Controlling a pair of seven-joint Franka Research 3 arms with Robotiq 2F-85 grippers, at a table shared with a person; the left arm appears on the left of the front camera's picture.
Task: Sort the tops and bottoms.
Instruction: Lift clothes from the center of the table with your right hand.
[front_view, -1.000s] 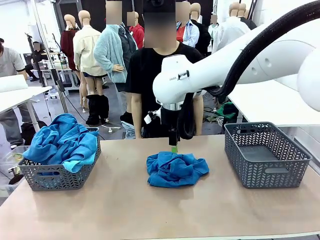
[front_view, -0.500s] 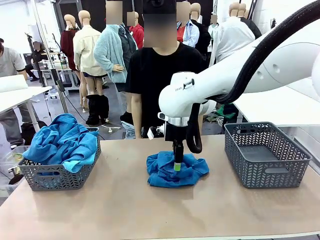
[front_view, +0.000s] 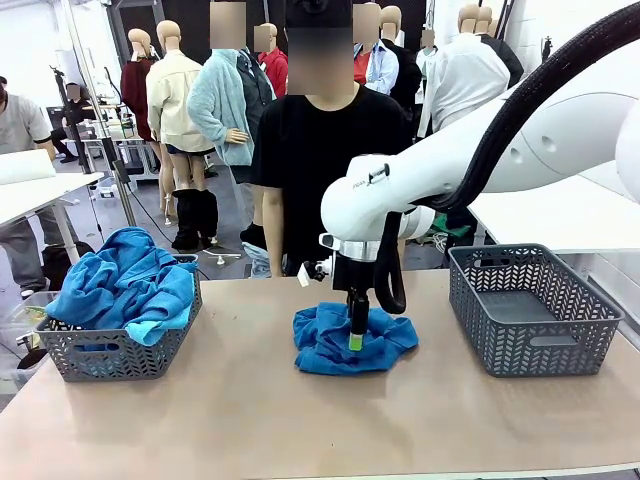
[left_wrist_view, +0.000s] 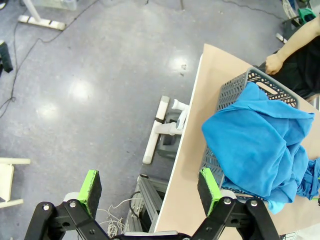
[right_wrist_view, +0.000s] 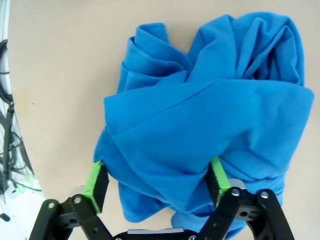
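Over the last second I had brought the right claw (front_view: 354, 340) down from just above the pile into the crumpled blue top (front_view: 347, 338) at the centre of the frame in the front view. A second ago its green tip hung above the cloth's far edge; half a second ago it was already against the fabric, and at this moment it sat slightly lower, pressed into the folds. In the right wrist view the right claw (right_wrist_view: 156, 181) stood wide open, one green pad (right_wrist_view: 97, 178) at lower left and the other at lower right, with a broad fold of the top (right_wrist_view: 210, 115) bulging between them. So the claw straddled the cloth but had not closed on it.

I judged the descent about finished, and that closing the fingers on that fold was what the job called for next. The cloth was loose and bunched, so I expected a thin pinch might slip or drag only one layer.

The grey basket (front_view: 60, 352) at the left of the front view already held heaped blue garments (front_view: 125, 285); the grey basket (front_view: 535, 310) at the right looked empty. The left claw (left_wrist_view: 150, 187) hung open over the floor, off the bench edge (left_wrist_view: 187, 150). The person (front_view: 320, 150) stood behind the bench.
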